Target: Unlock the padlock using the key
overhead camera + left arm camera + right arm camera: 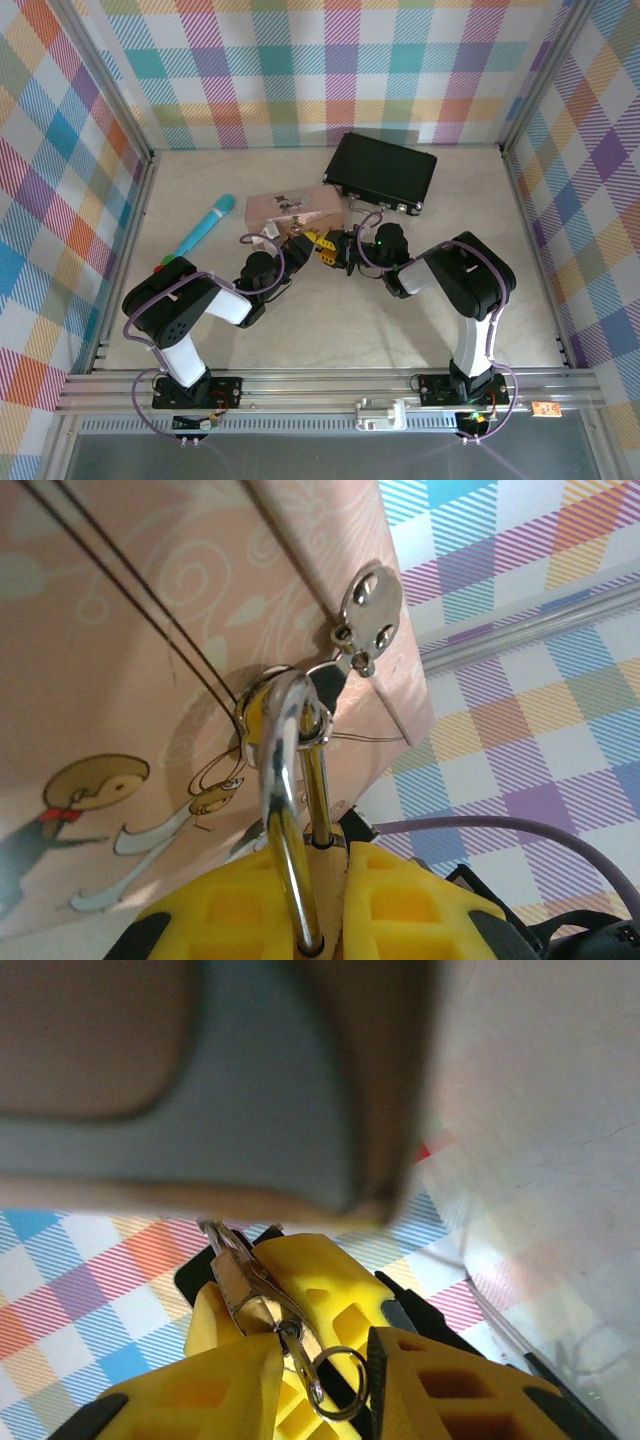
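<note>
Two pincers: left pincer [322,885] clamps the padlock [272,780]; right pincer [325,1348] flanks the key [250,1295], grip unclear.

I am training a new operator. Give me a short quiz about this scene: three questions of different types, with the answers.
1. True or false: the left tool is shut on the padlock, with the shackle sticking out in front.
2. In the top view, which lies farthest from the arm bases? A the pink tin; B the black case; C the blue stick.
3. Fill in: in the right wrist view, a small metal ____ is attached to the key, in the gap of the right tool.
Key: 1 true; 2 B; 3 ring.
</note>
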